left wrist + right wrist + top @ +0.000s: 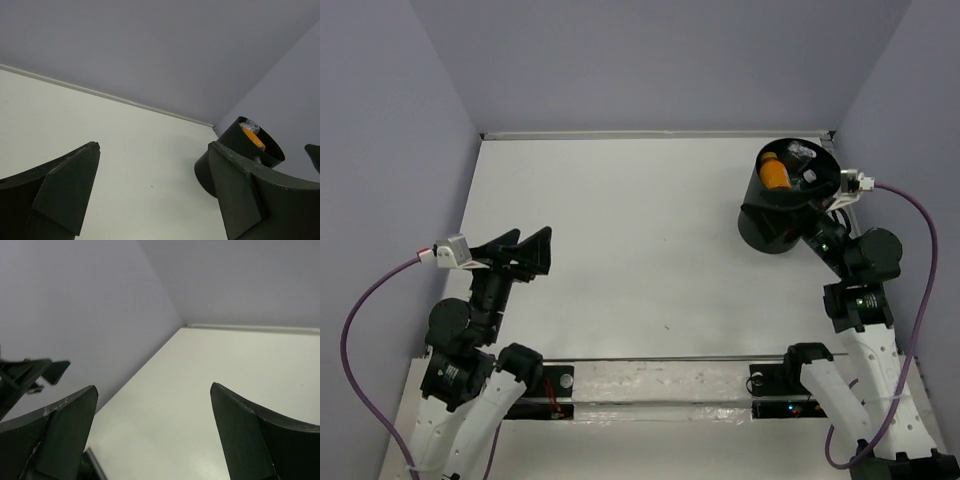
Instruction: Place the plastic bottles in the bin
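My right gripper (154,390) hangs over the near-right rim of the bin (760,225), fingers spread with nothing between them. My left gripper (528,242), also spread and bare, is well apart from it. Inside lie 1 orange bottle (775,173) and 1 clear bottle (805,153). The bin wall and my right wrist hide the rest, and I cannot tell either bottle's long axis.
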{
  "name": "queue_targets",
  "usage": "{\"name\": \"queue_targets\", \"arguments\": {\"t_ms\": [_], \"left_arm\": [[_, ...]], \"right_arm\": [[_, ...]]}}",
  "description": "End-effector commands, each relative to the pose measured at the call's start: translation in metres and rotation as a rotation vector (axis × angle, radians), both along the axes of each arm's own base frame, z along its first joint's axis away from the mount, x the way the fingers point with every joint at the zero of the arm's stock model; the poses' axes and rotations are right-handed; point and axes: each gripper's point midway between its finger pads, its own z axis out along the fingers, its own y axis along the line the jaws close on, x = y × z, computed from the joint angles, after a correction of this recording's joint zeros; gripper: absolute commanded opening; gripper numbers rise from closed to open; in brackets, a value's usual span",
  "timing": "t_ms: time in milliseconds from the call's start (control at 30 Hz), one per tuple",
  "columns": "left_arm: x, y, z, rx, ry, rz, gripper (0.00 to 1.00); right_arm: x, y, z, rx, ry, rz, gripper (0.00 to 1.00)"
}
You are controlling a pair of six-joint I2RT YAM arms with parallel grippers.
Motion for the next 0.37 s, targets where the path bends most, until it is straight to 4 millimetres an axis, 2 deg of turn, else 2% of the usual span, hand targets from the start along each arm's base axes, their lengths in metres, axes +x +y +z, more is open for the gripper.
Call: {"name": "queue_targets", "arguments": {"t_ms": [0, 33, 67, 167, 333], "left_arm": [[-0.012, -0.018, 0.059, -0.049, -0.176, -0.12, 0.99], [-0.013, -0.02, 0.064, -0.053, -0.195, -0.13, 0.99], [-0.011, -0.02, 0.063, -0.051, -0.188, -0.127, 0.99], [-0.003, -0.022, 0.062, -0.05, -0.174, -0.117, 0.99], [0.002, -0.018, 0.058, -0.094, -0.149, -0.088, 0.99]], "right_arm": [[-0.075, 0.03, 0.006, -0.02, -0.113, 0.291, 1.0], [-0.085, 0.027, 0.006, -0.03, -0.137, 0.269, 1.0], [-0.083, 0.025, 0.007, -0.037, -0.149, 0.252, 1.0], [-0.094, 0.016, 0.009, -0.064, -0.172, 0.178, 1.0], [-0.094, 0.01, 0.008, -0.079, -0.184, 0.124, 1.0]]}}
